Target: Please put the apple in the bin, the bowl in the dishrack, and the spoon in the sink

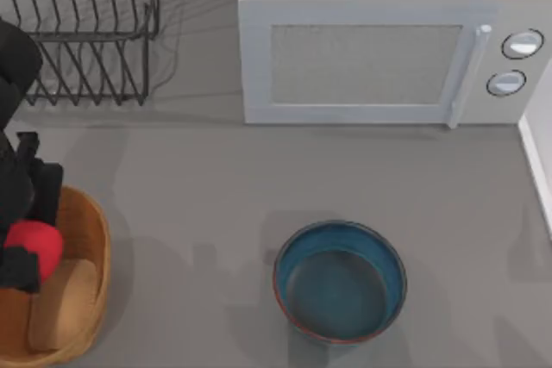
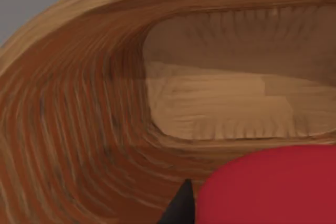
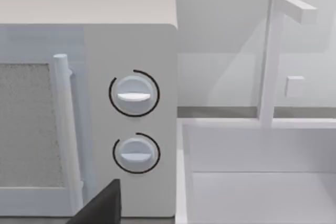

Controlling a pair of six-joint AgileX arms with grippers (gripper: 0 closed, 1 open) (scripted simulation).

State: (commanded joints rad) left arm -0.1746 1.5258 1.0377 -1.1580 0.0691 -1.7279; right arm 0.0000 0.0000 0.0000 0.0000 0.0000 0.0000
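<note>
The left gripper is over the bin at the left side of the table, and its black fingers are pinching the apple between them. The apple is small and bright red. It hangs above the open inside of the bin, close to the rim that is nearer the dishrack. In the left wrist view the apple is very near the camera, with the bin's ribbed brown wall curving around behind it and the pale floor of the bin farther in.

The dishrack is black wire and stands at the far left corner of the table, well apart from the bin. The bowl is blue with a thin red-brown rim. It sits upright on the grey table, near the middle, well apart from the bin and in front of the microwave.

The right wrist view looks at the microwave with its two round knobs, and the white sink just beside it. A dark bit of the right gripper is near the camera, and I cannot tell how its fingers stand.
</note>
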